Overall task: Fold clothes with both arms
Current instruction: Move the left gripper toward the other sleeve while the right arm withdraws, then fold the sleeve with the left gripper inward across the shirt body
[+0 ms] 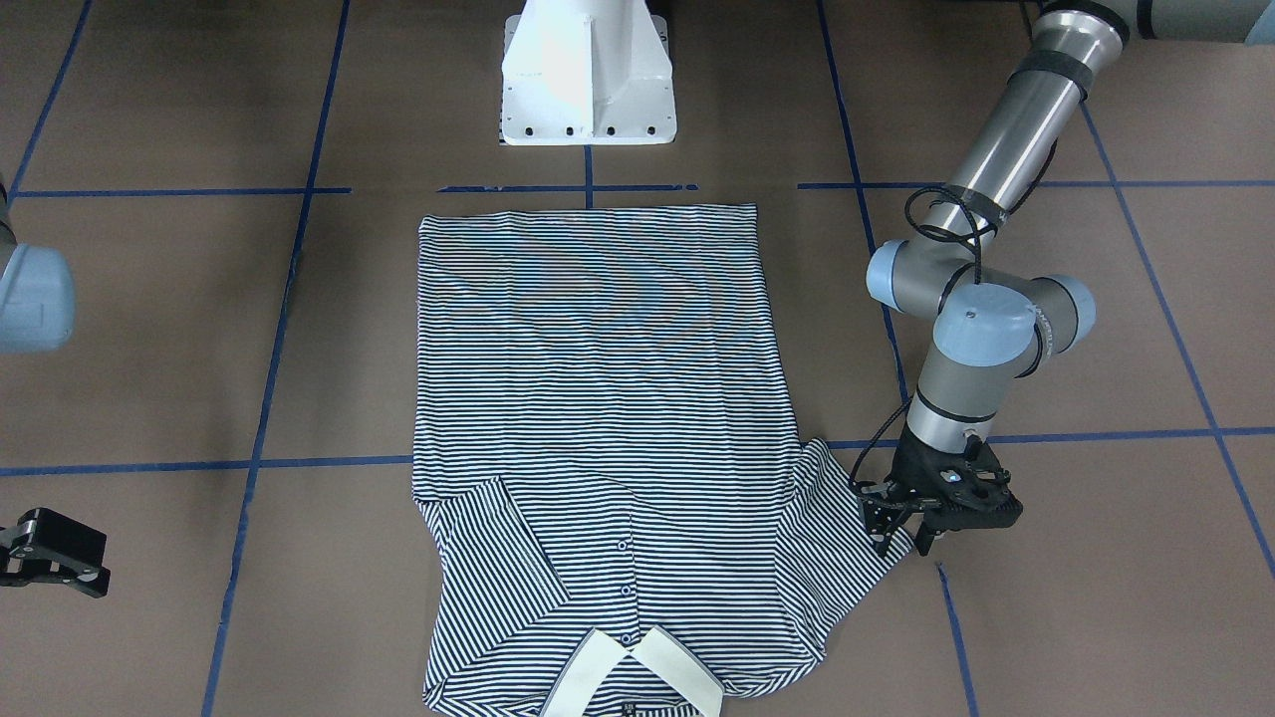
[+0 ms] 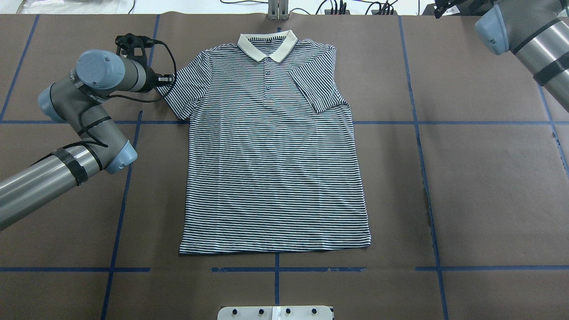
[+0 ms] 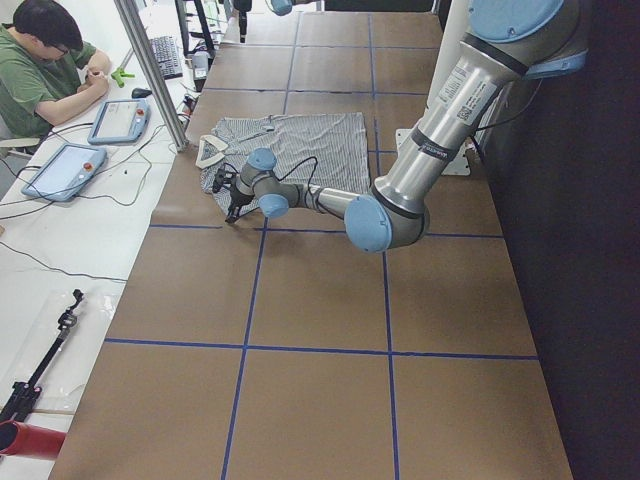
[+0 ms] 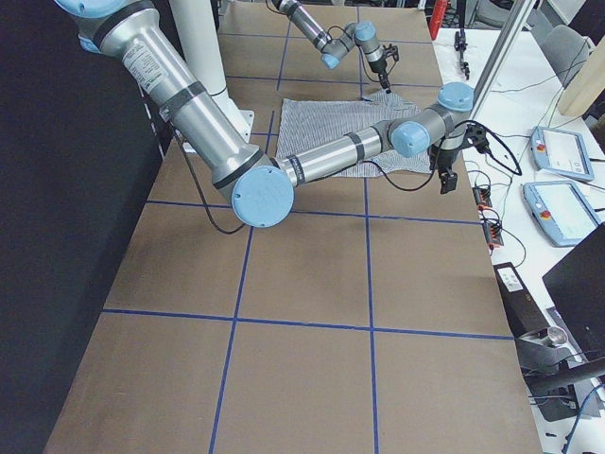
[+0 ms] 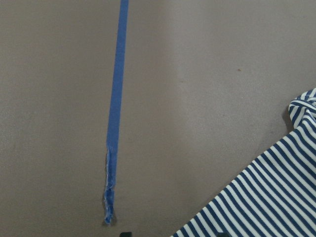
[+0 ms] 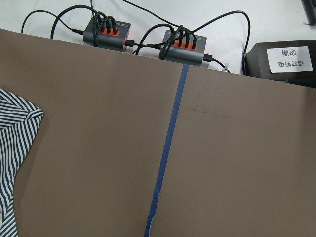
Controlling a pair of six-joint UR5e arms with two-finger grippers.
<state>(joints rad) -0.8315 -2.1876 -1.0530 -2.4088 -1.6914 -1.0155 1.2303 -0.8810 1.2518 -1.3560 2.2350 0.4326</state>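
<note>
I am seeing the polo shirt (image 2: 273, 169) lying flat, front up, in the middle of the table (image 2: 489, 178), with its collar (image 2: 266, 44) pointing away from the robot. The right sleeve (image 2: 318, 89) is lying folded in over the chest, while the left sleeve (image 2: 186, 89) is spreading out on the brown surface. The left gripper (image 1: 899, 533) is hanging low at the outer hem of this left sleeve, its fingers pointing down and standing a little apart. I cannot tell whether they are touching the cloth. The right gripper (image 1: 30, 563) is hanging well apart from the shirt, near the far table edge, and I cannot tell if its fingers are apart or together.
</note>
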